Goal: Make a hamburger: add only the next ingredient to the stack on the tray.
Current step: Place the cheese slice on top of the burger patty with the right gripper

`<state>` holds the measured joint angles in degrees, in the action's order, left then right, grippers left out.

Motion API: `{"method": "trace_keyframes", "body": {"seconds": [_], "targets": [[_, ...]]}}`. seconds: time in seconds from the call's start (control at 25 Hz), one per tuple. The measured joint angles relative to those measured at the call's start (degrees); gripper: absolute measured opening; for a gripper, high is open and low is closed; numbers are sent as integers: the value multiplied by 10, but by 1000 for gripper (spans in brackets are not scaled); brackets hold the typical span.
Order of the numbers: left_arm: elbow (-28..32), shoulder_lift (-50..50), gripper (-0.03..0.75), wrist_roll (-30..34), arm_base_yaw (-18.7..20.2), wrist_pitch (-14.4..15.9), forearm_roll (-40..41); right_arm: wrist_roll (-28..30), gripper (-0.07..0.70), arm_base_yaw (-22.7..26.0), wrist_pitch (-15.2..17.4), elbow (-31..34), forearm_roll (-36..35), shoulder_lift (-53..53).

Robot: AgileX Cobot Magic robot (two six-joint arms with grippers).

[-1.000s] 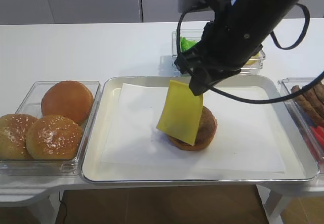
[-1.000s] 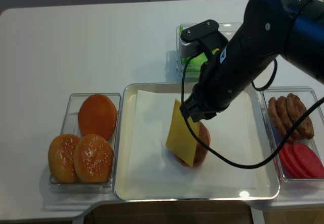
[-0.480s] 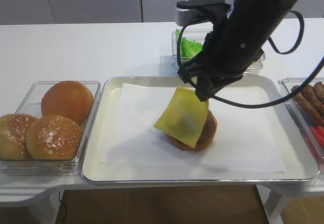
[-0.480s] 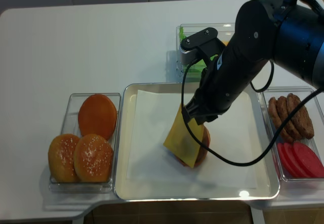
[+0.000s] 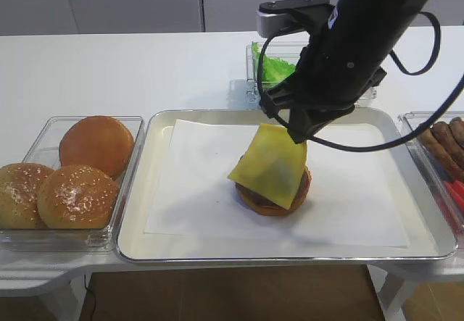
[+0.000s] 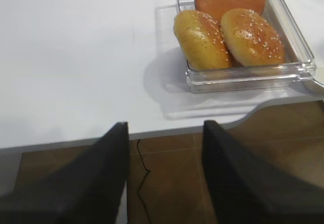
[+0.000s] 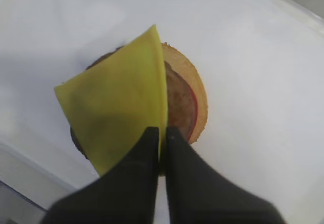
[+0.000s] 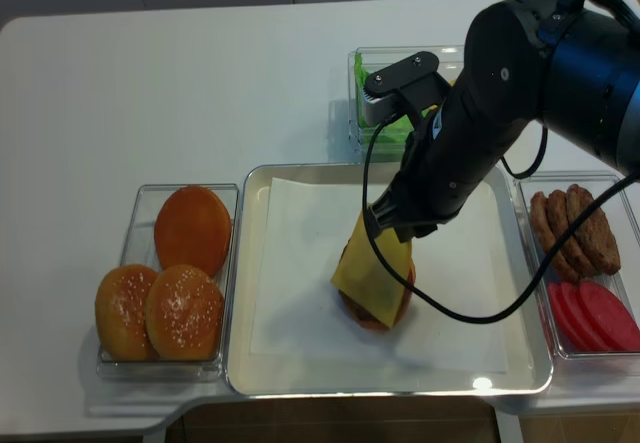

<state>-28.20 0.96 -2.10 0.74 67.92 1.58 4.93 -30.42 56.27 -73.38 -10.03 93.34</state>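
The yellow cheese slice (image 5: 270,165) hangs tilted from my right gripper (image 5: 299,134), which is shut on its upper edge. Its lower part drapes over the stack (image 5: 255,199), a brown patty on a flat bun half, on the paper-lined silver tray (image 5: 138,190). In the right wrist view the gripper (image 7: 162,133) pinches the cheese (image 7: 116,118), which covers the left of the patty (image 7: 179,102); the bun's right side shows. My left gripper (image 6: 164,125) stands open and empty over the floor, off the table's front edge.
A clear bin with three bun halves (image 5: 72,169) sits left of the tray. A bin of green lettuce (image 5: 272,67) stands behind it. Patties (image 8: 575,228) and red tomato slices (image 8: 595,318) lie in bins at the right.
My right gripper moved right and slightly down with the cheese. The slice went from hanging steeply left of the patty to lying flatter across it. The left gripper's earlier state is not shown.
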Motion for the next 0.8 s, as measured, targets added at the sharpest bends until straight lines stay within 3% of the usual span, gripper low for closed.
{"method": "trace_keyframes", "body": {"seconds": [0.8], "targets": [[0, 0, 349, 0, 0, 0, 0, -22, 24, 0, 15, 0, 2, 22]]}}
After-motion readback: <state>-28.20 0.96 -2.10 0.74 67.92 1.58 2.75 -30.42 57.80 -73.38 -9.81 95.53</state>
